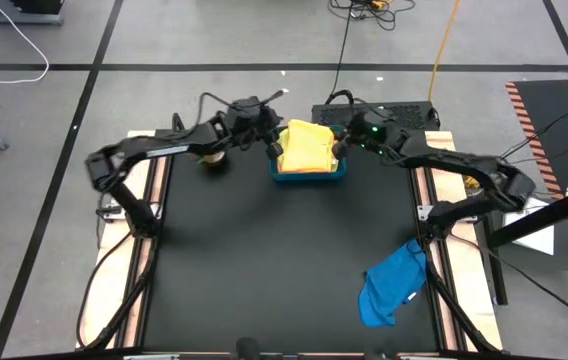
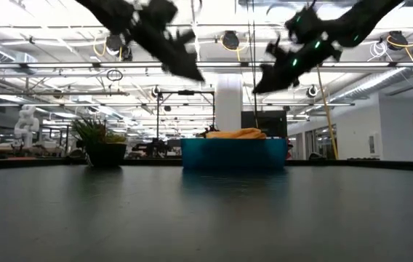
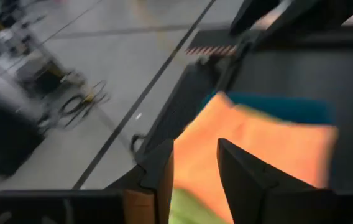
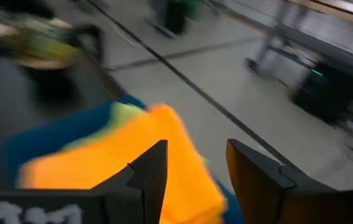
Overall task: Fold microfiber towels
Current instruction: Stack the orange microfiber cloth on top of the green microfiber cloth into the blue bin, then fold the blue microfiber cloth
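Observation:
A folded orange towel [image 1: 309,145] lies on top of a stack in the blue tray [image 1: 309,178] at the table's far middle, and a lime green towel [image 4: 123,112] shows under it. The low view shows the stack's top [image 2: 235,134] just above the tray's wall [image 2: 228,154]. My left gripper [image 3: 195,144] hangs open above the tray's left end [image 1: 272,148]. Open too, my right gripper [image 4: 196,144] hangs above the tray's right end [image 1: 340,148]. Nothing is between either pair of fingers. A crumpled blue towel [image 1: 394,285] lies on the table at the near right.
A small potted plant [image 1: 214,160] stands left of the tray at the far edge. The black mat [image 1: 264,270] stretches bare from the tray to the near edge. Wooden rails [image 1: 139,250] run along both sides of it.

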Robot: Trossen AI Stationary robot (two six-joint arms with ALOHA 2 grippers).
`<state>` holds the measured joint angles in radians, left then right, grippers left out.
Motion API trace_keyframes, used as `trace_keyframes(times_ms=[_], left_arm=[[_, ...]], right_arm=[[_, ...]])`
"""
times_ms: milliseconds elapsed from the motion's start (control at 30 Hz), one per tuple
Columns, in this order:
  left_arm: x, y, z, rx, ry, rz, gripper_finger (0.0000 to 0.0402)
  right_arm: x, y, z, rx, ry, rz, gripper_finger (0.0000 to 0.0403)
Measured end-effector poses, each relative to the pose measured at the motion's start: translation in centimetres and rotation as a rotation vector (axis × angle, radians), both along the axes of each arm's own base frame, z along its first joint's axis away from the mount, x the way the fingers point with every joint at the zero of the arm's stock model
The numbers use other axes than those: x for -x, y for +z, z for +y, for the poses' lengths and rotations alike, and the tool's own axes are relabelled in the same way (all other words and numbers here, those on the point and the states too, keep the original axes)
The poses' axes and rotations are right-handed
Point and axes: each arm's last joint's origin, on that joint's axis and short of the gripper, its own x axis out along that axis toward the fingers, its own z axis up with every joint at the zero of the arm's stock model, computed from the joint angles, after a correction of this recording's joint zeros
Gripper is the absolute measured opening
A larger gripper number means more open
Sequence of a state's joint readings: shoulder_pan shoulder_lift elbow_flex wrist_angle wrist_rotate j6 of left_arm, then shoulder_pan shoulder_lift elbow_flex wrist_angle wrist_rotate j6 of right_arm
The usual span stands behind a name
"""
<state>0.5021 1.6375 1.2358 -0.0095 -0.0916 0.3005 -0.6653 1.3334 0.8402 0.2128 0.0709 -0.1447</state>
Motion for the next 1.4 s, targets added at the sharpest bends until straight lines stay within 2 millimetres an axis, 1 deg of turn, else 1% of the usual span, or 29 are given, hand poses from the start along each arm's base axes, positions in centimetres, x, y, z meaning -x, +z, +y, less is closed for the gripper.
trace_keyframes(times_ms=[67, 133, 200, 267, 367, 433, 600, 700, 767, 867, 967, 1067, 1233, 1400], left_arm=[[1.0, 2.3, -1.8, 0.012, -0.056, -0.037, 0.0114], [1.9, 3.9, -3.7, 0.014, -0.116, -0.049, 0.0102], [2.5, 4.7, -5.7, -0.008, -0.172, -0.052, 0.0089], [3.2, 4.9, -7.4, -0.015, -0.217, -0.061, 0.0074], [3.9, 4.5, -9.7, 0.013, -0.298, -0.095, 0.0053], [4.2, 3.7, -11.2, 0.043, -0.363, -0.126, 0.0041], [4.4, 0.2, -15.1, 0.085, -0.511, -0.256, 0.0021], [4.8, -1.7, -16.8, 0.087, -0.566, -0.298, 0.0013], [5.0, -2.5, -17.4, 0.077, -0.564, -0.312, 0.0008], [5.3, -3.4, -17.6, 0.105, -0.528, -0.312, 0.0003], [5.4, -3.7, -17.7, 0.136, -0.518, -0.313, 0.0003], [5.4, -4.2, -17.8, 0.161, -0.515, -0.301, 0.0013], [5.4, -4.6, -18.2, 0.183, -0.523, -0.291, 0.0025], [5.5, -4.7, -18.8, 0.187, -0.545, -0.279, 0.0017]], right_arm=[[0.5, 1.7, 1.5, 0.003, 0.092, -0.046, 0.0153], [0.9, 3.2, 3.2, 0.005, 0.18, -0.089, 0.0149], [1.2, 4.3, 5.0, 0.0, 0.275, -0.122, 0.0147], [1.5, 5.1, 7.1, -0.013, 0.409, -0.13, 0.0147], [1.7, 5.4, 10.1, -0.048, 0.541, -0.103, 0.0147], [1.9, 5.2, 11.8, -0.075, 0.576, -0.059, 0.0146], [2.1, 4.4, 15.6, -0.168, 0.607, 0.041, 0.0146], [2.1, 3.6, 17.5, -0.253, 0.614, 0.099, 0.0146], [2.1, 2.9, 18.8, -0.317, 0.617, 0.152, 0.0146], [2.0, 1.9, 20.5, -0.407, 0.634, 0.223, 0.0146], [1.6, 0.6, 22.2, -0.471, 0.619, 0.296, 0.0146], [1.3, -0.9, 23.7, -0.546, 0.591, 0.388, 0.0146], [1.5, -3.2, 25.2, -0.676, 0.465, 0.534, 0.0146], [2.3, -4.3, 26.3, -0.736, 0.365, 0.628, 0.0146]])
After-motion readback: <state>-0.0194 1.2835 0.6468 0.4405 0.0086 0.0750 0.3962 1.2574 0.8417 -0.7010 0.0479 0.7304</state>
